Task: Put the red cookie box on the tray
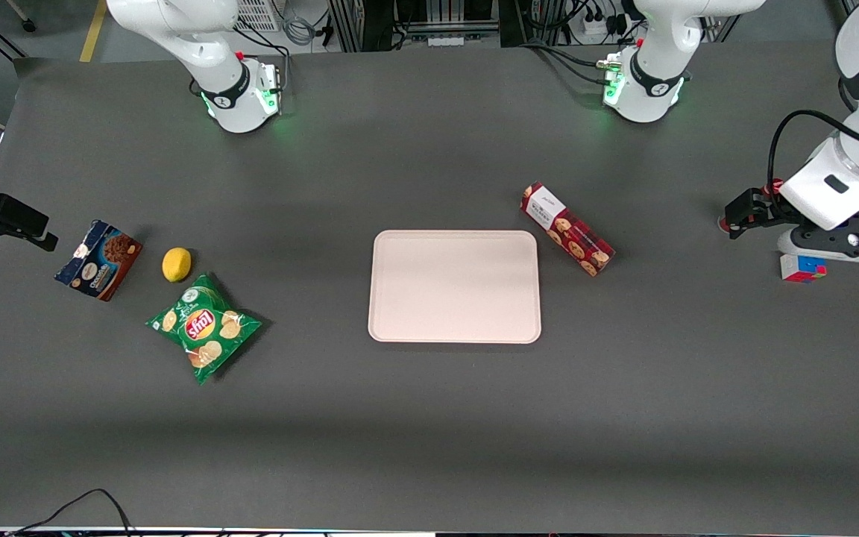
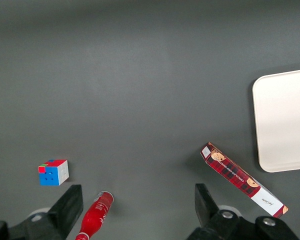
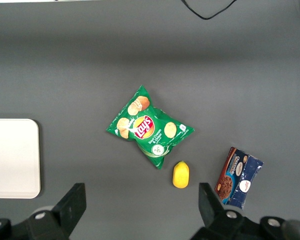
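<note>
Red cookie box (image 1: 568, 229) on bench (image 1: 429, 418) just beside tray (image 1: 455, 286); tool (image 2: 139, 210) fingers apart, above bench.

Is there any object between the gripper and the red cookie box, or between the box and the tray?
Nothing visible does. The open gripper hangs above the table's working-arm end; bare table separates it from the red cookie box, which lies beside the tray.

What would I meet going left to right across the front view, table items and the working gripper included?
Blue-and-brown cookie box → lemon → green chips bag → tray → red cookie box → gripper, open, above the table toward the working arm's end → puzzle cube.
</note>
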